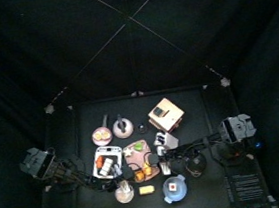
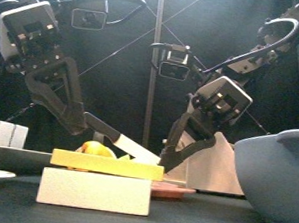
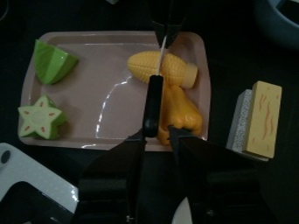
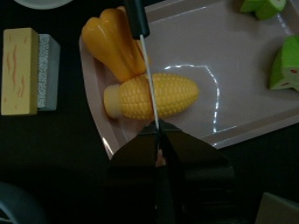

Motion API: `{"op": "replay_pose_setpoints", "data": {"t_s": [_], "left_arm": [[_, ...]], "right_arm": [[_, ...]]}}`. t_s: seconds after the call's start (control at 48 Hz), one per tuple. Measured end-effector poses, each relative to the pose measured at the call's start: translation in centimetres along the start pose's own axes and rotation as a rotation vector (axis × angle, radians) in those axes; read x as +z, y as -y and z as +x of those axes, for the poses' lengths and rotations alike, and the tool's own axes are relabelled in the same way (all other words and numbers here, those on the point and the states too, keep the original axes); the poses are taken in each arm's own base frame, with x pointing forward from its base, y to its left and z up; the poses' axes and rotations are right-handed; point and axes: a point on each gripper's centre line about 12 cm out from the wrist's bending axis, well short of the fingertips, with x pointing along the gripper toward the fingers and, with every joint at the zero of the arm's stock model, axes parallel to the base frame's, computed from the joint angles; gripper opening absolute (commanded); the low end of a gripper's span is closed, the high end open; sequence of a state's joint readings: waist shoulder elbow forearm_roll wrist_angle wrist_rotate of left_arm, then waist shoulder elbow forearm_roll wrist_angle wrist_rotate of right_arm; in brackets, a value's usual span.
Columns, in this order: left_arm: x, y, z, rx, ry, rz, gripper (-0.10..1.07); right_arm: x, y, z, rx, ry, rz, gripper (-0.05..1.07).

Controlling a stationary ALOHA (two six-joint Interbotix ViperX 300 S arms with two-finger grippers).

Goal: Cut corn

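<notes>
Small black table [image 1: 85, 121] at centre, curtained all round. Left arm [image 1: 48, 165] enters from nine o'clock, right arm [image 1: 232, 130] from three o'clock — both reach toward a pinkish tray [image 1: 144, 158] at mid-table. A tan box [image 1: 165, 115] sits at one o'clock of the tray; a round bowl [image 1: 174, 189] at five o'clock. Finer detail — not legible.

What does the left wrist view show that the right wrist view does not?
Only the left wrist view shows the star-shaped green piece whole in the tray's corner. Both wrist views show the corn almost whole, the knife crossing its middle. Both share the pink tray, corn, orange pepper, sponge and green wedge.
</notes>
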State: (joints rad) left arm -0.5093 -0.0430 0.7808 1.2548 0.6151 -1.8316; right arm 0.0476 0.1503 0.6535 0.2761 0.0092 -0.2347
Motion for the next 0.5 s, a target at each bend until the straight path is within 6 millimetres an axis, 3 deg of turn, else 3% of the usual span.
{"op": "replay_pose_setpoints", "data": {"t_s": [0.292,0.5], "left_arm": [[0.6,-1.3,-2.1,-0.05,0.075,0.053,0.75],[1.0,-1.2,-1.9,-0.116,0.078,0.074,0.75]], "right_arm": [[0.4,-0.6,-0.6,0.01,0.017,-0.035,0.41],[0.5,-0.8,-0.6,0.014,0.017,-0.039,0.41]]}}
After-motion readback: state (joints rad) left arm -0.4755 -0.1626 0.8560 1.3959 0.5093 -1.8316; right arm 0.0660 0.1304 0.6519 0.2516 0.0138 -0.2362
